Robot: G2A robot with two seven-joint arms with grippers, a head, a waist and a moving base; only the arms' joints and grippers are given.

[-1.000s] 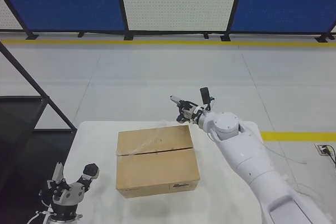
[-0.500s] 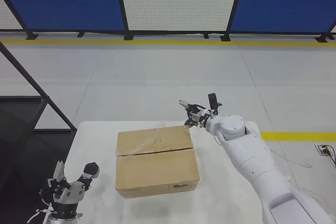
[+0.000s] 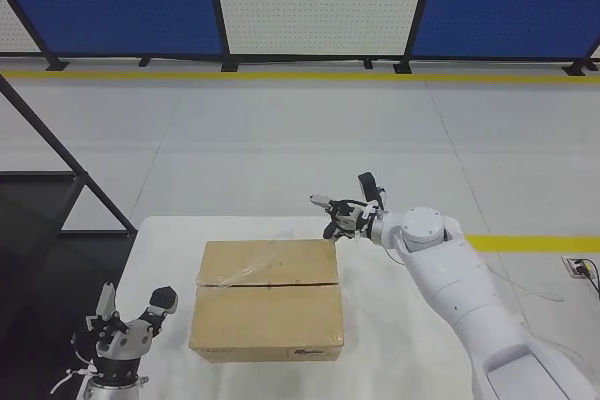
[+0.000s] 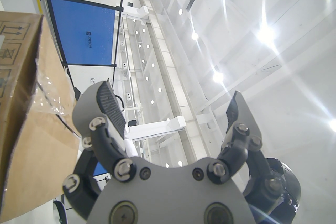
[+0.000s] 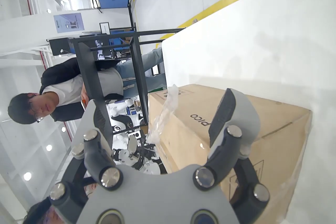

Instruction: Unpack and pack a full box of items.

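A closed brown cardboard box (image 3: 268,300) sits on the white table (image 3: 400,310), with a strip of loose clear tape (image 3: 248,268) along its top seam. My right gripper (image 3: 332,212) is open just past the box's far right corner. In the right wrist view its fingers (image 5: 231,114) spread over that box (image 5: 275,143) with nothing held. My left gripper (image 3: 133,300) stands open near the table's front left corner, pointing upward, beside the box (image 4: 31,117). In the left wrist view the left gripper (image 4: 173,107) is empty.
A black metal frame (image 3: 40,150) stands off the table's left side. Bare table lies to the right of the box and between the box and the left gripper. The table's far edge runs just behind the right gripper.
The box has slid toward the front left and turned square to the table. My right gripper swung right, then back left near the box's far corner. The left arm kept still.
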